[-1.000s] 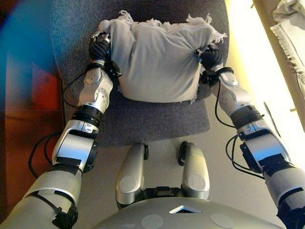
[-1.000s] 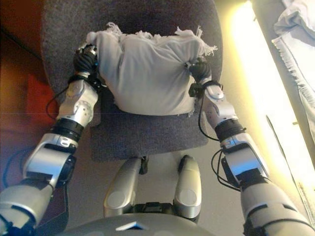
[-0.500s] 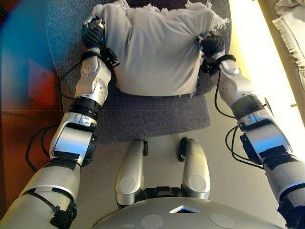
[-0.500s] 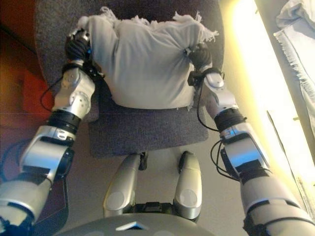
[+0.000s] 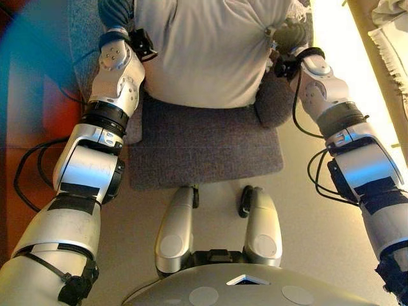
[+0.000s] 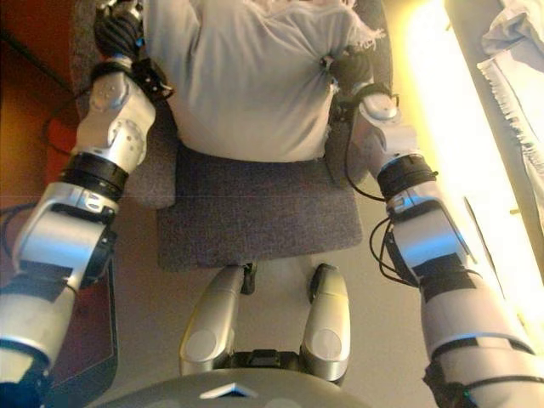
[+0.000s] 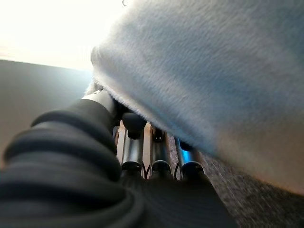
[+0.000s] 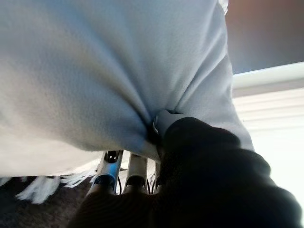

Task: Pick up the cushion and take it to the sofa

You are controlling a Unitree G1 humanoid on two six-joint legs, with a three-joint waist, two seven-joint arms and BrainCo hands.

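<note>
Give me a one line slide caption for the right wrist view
Right hand gripping the pale fringed cushion from below, thumb pressed into its fabric, above the grey chair seat.

My left hand [image 6: 119, 25] and right hand [image 6: 350, 64] show dark ribbed covers. The cushion [image 5: 204, 51] is plain pale grey-white with a white fringe. The chair seat [image 5: 204, 146] is dark grey, speckled weave. The floor [image 6: 25, 93] is greyish-beige.

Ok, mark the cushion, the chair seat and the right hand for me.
cushion [image 5: 201, 51], left eye view, middle of its grey face.
chair seat [image 5: 204, 146], left eye view, bare front part.
right hand [image 6: 350, 65], right eye view, dark ribbed cover.
</note>
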